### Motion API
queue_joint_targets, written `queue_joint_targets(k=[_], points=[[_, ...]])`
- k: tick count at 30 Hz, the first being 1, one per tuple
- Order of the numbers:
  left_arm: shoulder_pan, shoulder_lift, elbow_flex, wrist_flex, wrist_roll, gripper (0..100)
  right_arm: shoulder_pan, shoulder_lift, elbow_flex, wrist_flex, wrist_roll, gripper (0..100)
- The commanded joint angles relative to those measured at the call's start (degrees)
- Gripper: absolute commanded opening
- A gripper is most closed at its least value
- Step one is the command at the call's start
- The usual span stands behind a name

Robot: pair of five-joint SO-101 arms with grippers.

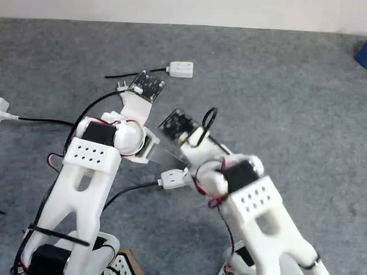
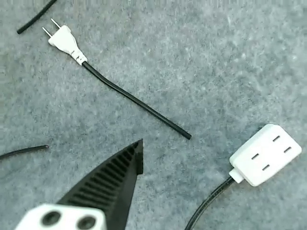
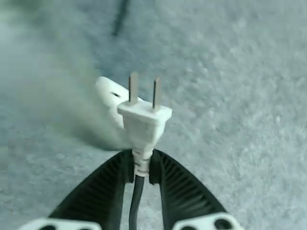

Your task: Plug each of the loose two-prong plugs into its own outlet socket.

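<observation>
Matt, fuzzy grey carpet-like cloth [image 2: 230,57] covers the table. The white plug [image 3: 144,122] is smooth plastic, its prongs [image 3: 133,88] dull metal, and its cord [image 3: 135,196] has a smooth black rubbery sheath. The outlet socket [image 2: 266,154] is glossy white plastic. The right gripper [image 3: 141,162] has matt black, ribbed plastic fingers [image 3: 105,191].

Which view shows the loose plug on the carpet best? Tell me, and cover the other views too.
The left wrist view: the loose plug lies in full sight, both prongs plain to see. The high view shows it small, its prongs barely clear. The right wrist view has a second plug, gripped in the right claw.
</observation>
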Motion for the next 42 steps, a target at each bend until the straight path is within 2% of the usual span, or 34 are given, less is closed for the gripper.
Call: queue_joint_targets(k=[1, 22, 28, 42], points=[[0.3, -0.7, -0.3, -1.2, 0.5, 62, -3.4, -4.3, -0.4, 1.6, -1.1, 0.8], [-1.3, -0.7, 2.8, -2.1, 0.4, 62, -4.8, -4.4, 1.2, 2.8, -1.1, 0.8], [-1.3, -0.7, 6.7, -6.3, 0.4, 62, -4.9, -4.4, 0.4, 2.7, -1.1, 0.8], [-1.0, -0.7, 9.2, -6.9, 0.4, 62, -4.5, -3.9, -5.2, 3.1, -1.1, 0.8]])
